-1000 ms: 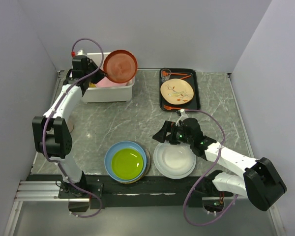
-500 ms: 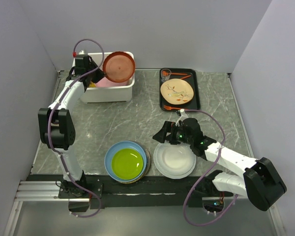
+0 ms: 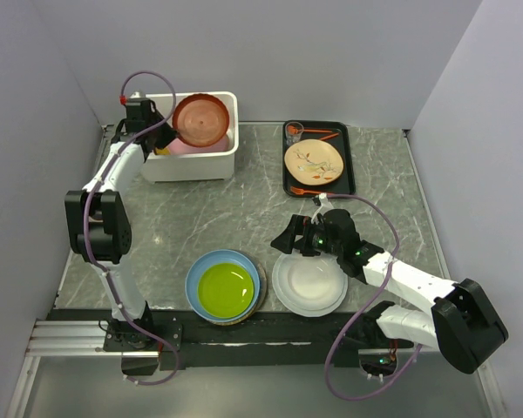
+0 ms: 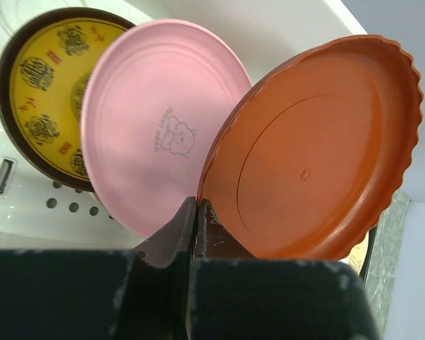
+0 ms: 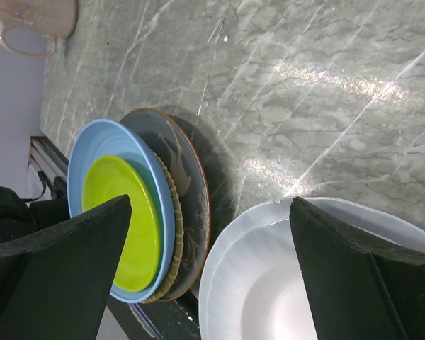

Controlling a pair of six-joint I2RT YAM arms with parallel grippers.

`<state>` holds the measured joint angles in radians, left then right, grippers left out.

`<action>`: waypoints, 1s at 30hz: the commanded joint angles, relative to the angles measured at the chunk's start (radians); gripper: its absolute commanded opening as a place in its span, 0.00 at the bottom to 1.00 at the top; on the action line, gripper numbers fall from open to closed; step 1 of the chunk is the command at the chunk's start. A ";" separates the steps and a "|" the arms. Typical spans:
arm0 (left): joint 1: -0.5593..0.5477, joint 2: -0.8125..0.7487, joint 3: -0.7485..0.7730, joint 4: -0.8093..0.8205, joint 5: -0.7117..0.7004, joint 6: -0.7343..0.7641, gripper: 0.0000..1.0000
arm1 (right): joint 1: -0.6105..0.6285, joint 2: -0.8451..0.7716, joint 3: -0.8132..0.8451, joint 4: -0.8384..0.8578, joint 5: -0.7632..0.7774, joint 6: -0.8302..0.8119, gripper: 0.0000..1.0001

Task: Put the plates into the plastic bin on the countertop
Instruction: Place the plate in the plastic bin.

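My left gripper [image 3: 167,137] is shut on the rim of a red-brown plate [image 3: 200,119] and holds it tilted over the white plastic bin [image 3: 194,165]. In the left wrist view the red-brown plate [image 4: 319,149] stands beside a pink plate [image 4: 156,134] and a gold-patterned brown plate [image 4: 42,92] leaning inside the bin. My right gripper [image 3: 289,237] is open above the far left rim of the white plate [image 3: 309,285]. A stack with a lime green plate [image 3: 225,290] on a blue plate [image 3: 202,270] lies at the front; the dark deer plate [image 5: 188,191] is at the bottom.
A black tray [image 3: 347,165] at the back holds a peach flower-painted plate [image 3: 313,161], orange cutlery and a small cup. A beige mug [image 5: 28,21] stands at the left edge of the grey countertop [image 3: 244,209]. Grey walls enclose the back and sides.
My left gripper has carried the red-brown plate leftward and down, from above the bin's right end to over its middle. The right arm has not moved.
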<state>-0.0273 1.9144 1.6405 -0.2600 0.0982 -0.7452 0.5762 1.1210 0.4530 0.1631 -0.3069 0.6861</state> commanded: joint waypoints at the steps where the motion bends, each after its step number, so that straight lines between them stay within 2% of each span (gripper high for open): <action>1: 0.015 0.021 0.025 0.018 -0.012 0.000 0.01 | 0.005 -0.012 0.036 0.007 0.008 -0.019 1.00; 16: 0.024 0.031 0.002 0.034 -0.003 -0.005 0.01 | 0.005 -0.016 0.027 0.007 0.012 -0.017 1.00; 20: 0.024 0.029 -0.001 0.044 0.014 -0.008 0.18 | 0.005 -0.016 0.023 0.009 0.012 -0.016 1.00; 22: 0.024 0.035 0.004 0.039 0.021 -0.008 0.21 | 0.005 -0.018 0.021 0.009 0.014 -0.014 1.00; 30: 0.024 0.006 -0.034 0.079 0.034 -0.013 0.47 | 0.005 -0.027 0.012 0.009 0.019 -0.013 1.00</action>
<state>-0.0078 1.9625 1.6310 -0.2413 0.1112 -0.7540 0.5762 1.1202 0.4538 0.1600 -0.3031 0.6853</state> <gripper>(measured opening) 0.423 0.999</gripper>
